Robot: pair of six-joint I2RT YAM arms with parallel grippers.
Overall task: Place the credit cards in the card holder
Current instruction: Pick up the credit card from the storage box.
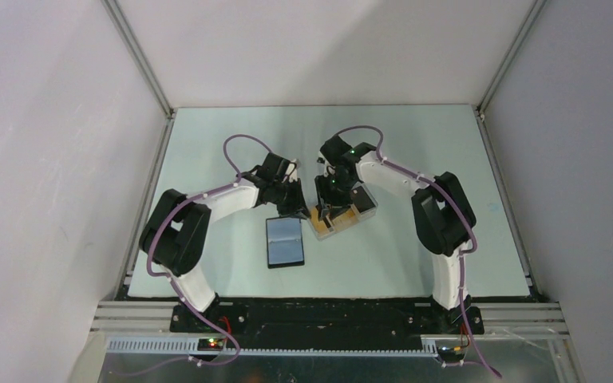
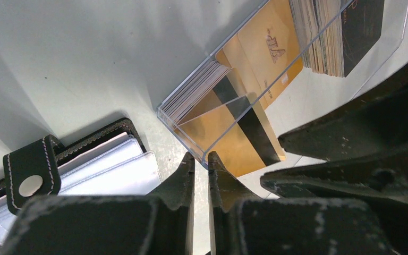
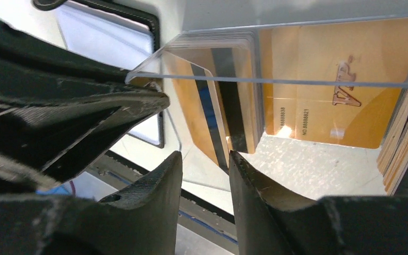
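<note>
The black card holder (image 1: 285, 242) lies open on the table, its pale sleeves (image 2: 101, 164) and studded strap (image 2: 32, 175) facing up. Orange credit cards (image 2: 244, 127) with black stripes stand in a clear tray (image 1: 343, 214), beside a dark-faced stack (image 2: 361, 32). My left gripper (image 2: 201, 162) is nearly closed, pinching the tray's near corner wall (image 2: 191, 127). My right gripper (image 3: 204, 159) is open, over the same end of the tray. One orange card (image 3: 207, 117) leans out of the stack, its lower edge just above the right finger (image 3: 239, 170) and apart from the other finger.
Both grippers crowd the tray's end, with the right fingers (image 2: 350, 138) close beside the left ones. The card holder (image 3: 111, 37) lies just left of the tray. A black rail (image 1: 327, 307) runs along the near table edge, and grey walls stand on three sides.
</note>
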